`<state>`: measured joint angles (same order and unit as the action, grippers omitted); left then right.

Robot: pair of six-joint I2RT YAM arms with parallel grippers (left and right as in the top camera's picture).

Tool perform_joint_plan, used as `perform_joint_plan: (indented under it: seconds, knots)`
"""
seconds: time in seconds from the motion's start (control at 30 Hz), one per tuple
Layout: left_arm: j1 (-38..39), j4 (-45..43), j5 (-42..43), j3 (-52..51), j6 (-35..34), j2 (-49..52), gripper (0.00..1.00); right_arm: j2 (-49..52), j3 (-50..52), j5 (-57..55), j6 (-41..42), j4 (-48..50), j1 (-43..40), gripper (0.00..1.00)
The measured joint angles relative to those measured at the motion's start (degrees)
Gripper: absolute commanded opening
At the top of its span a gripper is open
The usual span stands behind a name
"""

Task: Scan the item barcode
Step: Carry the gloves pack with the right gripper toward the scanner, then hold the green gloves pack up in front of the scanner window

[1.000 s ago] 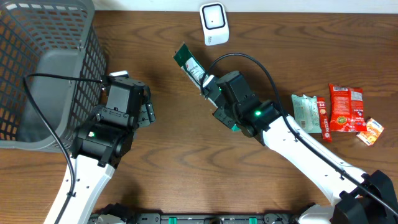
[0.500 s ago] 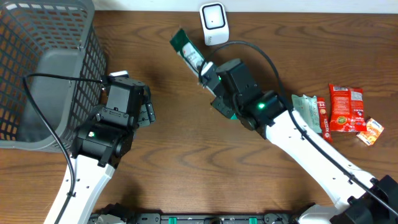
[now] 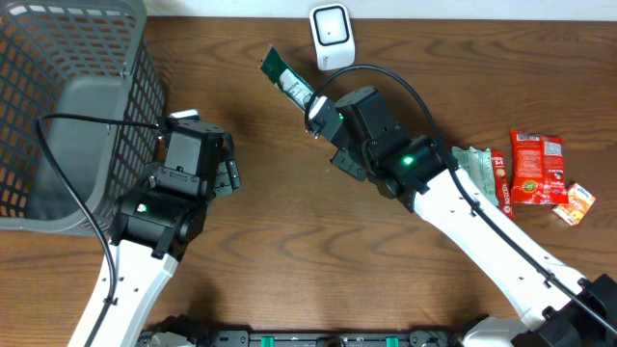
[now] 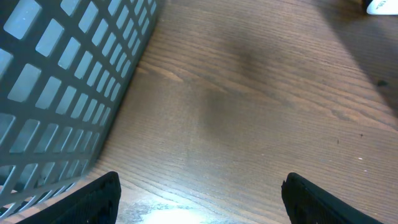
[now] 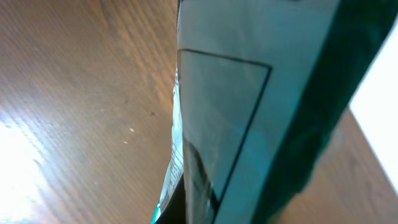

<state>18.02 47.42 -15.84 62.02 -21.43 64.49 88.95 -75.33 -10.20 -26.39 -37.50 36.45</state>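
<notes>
Clearly the pick-up is done: the green packet (image 3: 286, 79) is off the worktop (image 3: 289, 260), its lower end clamped in the right fingers (image 3: 322, 116). Its upper end hangs just beside the white scanner (image 3: 332, 37), on the scanner's left. I cannot tell whether the barcode faces the scanner, so the scan itself seems left to do. The left fingers (image 4: 93, 198) stand wide apart and empty near the grey basket (image 3: 58, 116).
</notes>
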Motion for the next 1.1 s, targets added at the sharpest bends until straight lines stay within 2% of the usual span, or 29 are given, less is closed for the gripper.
perform_joint_plan:
  seconds: [0.17,0.37,0.47,0.63,0.8,0.9,1.1]
  knots:
    - [0.0,0.0,0.0,0.0,0.0,0.0,0.84,0.0,0.0,-2.6,-5.6,2.2,0.0,0.01]
    - [0.0,0.0,0.0,0.0,0.0,0.0,0.84,0.0,-0.5,-7.5,-14.4,11.0,0.0,0.01]
    - [0.0,0.0,0.0,0.0,0.0,0.0,0.85,0.1,-3.2,-8.7,-16.9,10.1,0.0,0.01]
    - [0.0,0.0,0.0,0.0,0.0,0.0,0.84,2.7,-16.2,-9.7,-20.7,3.2,0.0,0.01]
    - [0.0,0.1,-0.1,0.0,0.0,0.0,0.84,12.8,-37.9,-10.3,-25.5,-7.0,0.0,0.01]
    - [0.0,0.1,-0.2,0.0,0.0,0.0,0.84,20.2,-45.8,-10.7,-28.7,-5.9,0.0,0.01]
    - [0.0,0.1,-0.4,0.0,0.0,0.0,0.85,30.6,-47.2,-12.3,-37.4,7.3,0.0,0.01]
